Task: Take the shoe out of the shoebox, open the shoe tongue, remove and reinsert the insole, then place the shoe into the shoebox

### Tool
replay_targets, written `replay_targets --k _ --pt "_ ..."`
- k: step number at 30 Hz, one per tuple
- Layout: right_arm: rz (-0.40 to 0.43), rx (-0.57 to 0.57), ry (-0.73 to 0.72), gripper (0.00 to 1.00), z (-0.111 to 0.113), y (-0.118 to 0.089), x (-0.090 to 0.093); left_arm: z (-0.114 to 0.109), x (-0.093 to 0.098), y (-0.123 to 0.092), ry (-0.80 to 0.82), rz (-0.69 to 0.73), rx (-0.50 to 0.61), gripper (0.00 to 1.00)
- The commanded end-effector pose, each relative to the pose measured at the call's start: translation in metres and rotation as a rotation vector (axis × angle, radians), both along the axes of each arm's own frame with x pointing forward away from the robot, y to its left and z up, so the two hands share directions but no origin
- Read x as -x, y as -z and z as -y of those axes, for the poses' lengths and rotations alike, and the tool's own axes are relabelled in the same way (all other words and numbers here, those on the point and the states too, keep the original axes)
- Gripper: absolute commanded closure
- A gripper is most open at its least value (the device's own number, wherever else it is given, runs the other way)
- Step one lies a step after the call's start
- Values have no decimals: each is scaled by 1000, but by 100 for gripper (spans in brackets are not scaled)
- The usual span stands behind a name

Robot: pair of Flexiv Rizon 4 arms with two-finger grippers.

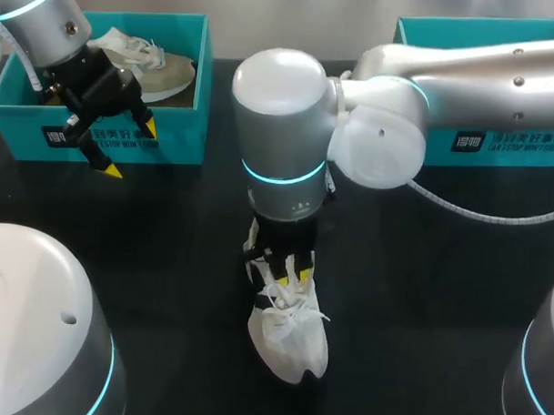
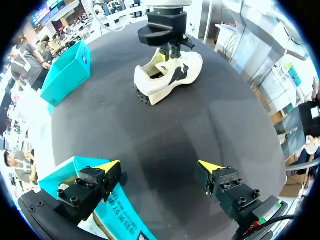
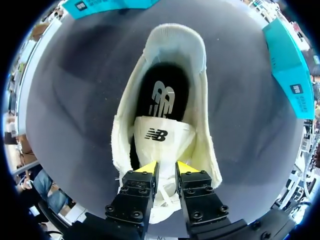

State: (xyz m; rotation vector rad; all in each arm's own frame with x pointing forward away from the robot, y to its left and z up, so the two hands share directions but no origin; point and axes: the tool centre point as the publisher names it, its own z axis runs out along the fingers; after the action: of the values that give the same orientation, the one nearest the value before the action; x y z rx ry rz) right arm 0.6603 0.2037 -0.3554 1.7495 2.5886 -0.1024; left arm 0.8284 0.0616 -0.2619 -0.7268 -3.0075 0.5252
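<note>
A cream shoe point(image 1: 289, 340) stands on the black table near the middle, toe towards the front edge. My right arm comes in from the right and its gripper point(image 1: 293, 275) points down onto the laces. In the right wrist view the gripper point(image 3: 167, 168) is shut on the lower end of the white tongue point(image 3: 161, 141), fingers narrowly apart. Beyond the tongue the dark insole point(image 3: 163, 97) lies inside the shoe point(image 3: 176, 45). My left gripper point(image 1: 130, 149) hangs open and empty at the front wall of the left shoebox point(image 1: 25, 130). From the left wrist view point(image 2: 160, 165) the shoe point(image 2: 172, 75) is far ahead.
A second shoe point(image 1: 159, 71) lies inside the left teal box. Another teal shoebox point(image 1: 498, 142) stands at the back right, partly under my right arm. Rounded grey housings point(image 1: 36, 327) rise at the front left and front right corners.
</note>
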Motion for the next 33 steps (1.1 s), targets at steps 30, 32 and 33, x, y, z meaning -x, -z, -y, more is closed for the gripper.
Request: replay_targets --k 30,32,33 --pt "110 78 -409 58 7 -76 -30 0 0 0 1 0 -2 0" --pt "118 110 -493 53 6 -82 -36 0 0 0 1 0 -2 0" --pt "135 104 -582 37 4 -85 -39 0 0 0 1 0 -2 0"
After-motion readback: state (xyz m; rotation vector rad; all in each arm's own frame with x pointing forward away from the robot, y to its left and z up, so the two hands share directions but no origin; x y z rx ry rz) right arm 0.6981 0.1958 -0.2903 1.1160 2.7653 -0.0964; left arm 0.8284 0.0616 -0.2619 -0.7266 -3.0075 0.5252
